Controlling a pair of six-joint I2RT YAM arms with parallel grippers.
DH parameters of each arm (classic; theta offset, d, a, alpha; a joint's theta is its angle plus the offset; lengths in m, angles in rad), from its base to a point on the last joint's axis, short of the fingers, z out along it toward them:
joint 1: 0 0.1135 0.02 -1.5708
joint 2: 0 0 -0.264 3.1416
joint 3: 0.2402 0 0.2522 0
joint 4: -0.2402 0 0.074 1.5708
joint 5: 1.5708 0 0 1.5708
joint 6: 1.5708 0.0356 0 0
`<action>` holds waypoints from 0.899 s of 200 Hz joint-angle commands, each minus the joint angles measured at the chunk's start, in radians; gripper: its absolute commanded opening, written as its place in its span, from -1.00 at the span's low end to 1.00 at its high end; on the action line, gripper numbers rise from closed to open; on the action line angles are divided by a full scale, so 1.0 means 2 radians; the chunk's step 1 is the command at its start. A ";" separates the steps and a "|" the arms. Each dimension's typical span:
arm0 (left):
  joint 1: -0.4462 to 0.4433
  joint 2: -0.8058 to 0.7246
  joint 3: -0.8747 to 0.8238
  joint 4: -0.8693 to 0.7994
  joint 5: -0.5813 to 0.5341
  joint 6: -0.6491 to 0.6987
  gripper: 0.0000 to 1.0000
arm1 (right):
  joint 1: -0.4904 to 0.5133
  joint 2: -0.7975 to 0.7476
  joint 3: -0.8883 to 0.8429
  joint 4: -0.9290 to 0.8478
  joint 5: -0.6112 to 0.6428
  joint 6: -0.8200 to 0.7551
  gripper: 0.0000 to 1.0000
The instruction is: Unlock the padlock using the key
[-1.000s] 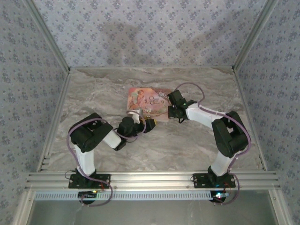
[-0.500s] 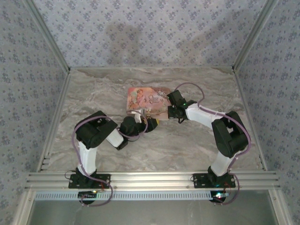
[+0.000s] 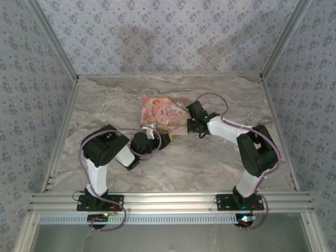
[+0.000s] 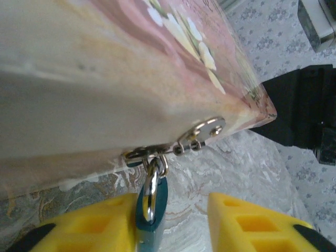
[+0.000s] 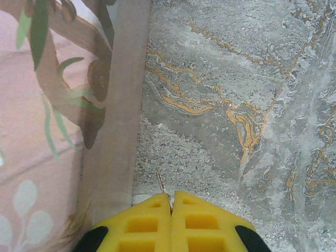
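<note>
Marbled grey stone with rusty veins is forming the table (image 3: 210, 157) in the overhead view, with flowered wallpaper (image 3: 168, 37) closing it in. A flat pink box (image 3: 163, 111) is lying just beyond the left claw (image 3: 167, 139), and the right claw (image 3: 190, 126) is sitting at the box's right edge; the lock is too small to make out here. At the left wrist, the box's pale side (image 4: 105, 79) is crowding the space ahead of the left claw (image 4: 173, 212), whose yellow fingers are standing apart. The teal padlock (image 4: 152, 207) is hanging from a shiny hasp (image 4: 202, 131) between them, resting against one finger, its lower end cut off. At the right wrist, the right claw (image 5: 171, 202) is pinching together on the key (image 5: 161, 182), showing as a thin metal sliver, with the box wall (image 5: 115, 131) just to its left.
</note>
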 commanded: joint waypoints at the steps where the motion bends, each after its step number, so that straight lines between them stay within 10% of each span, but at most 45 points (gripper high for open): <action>1: 0.007 -0.008 0.011 -0.008 0.018 -0.005 -0.39 | 0.007 -0.008 -0.002 0.004 -0.004 0.010 -1.00; 84: 0.018 -0.008 0.012 -0.027 0.030 -0.011 -0.64 | 0.007 -0.007 -0.004 0.007 -0.004 0.010 -1.00; 123: 0.020 -0.013 0.009 -0.039 0.027 -0.011 -0.09 | 0.007 -0.007 -0.001 0.007 -0.006 0.009 -1.00; 180: 0.018 -0.006 0.035 -0.014 0.058 -0.010 0.10 | 0.010 -0.006 0.000 0.008 -0.006 0.010 -1.00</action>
